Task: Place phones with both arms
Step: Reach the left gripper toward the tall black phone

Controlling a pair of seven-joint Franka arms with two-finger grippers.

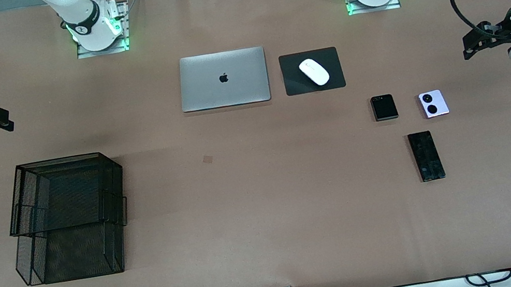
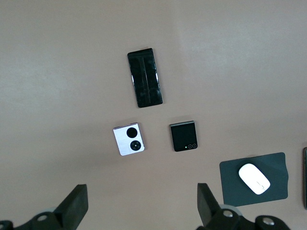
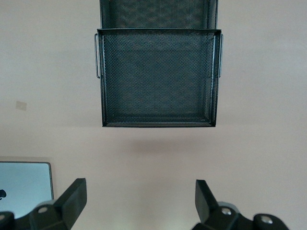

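Nearest the front camera among the task's things, the long black slab phone [image 1: 426,156] lies flat on the brown table [image 1: 273,245] toward the left arm's end. Farther from that camera sit the small squarish black flip phone [image 1: 384,107] and, beside it toward the left arm's end, the small lilac-white flip phone with two black circles [image 1: 433,103]; all three lie apart, none touching.

The left gripper [image 1: 472,47] hangs in the air over the table's edge at the left arm's end, fingers spread wide and empty; in its wrist view the three phones lie well clear of its fingertips [image 2: 76,203].

The right gripper [image 1: 1,120] hangs over bare table at the right arm's end, likewise spread and holding nothing, with the black wire-mesh two-tier tray [image 1: 66,219] near it.

A closed silver laptop [image 1: 223,79] and a white mouse [image 1: 314,71] on a black pad [image 1: 295,84] rest between the arm bases.
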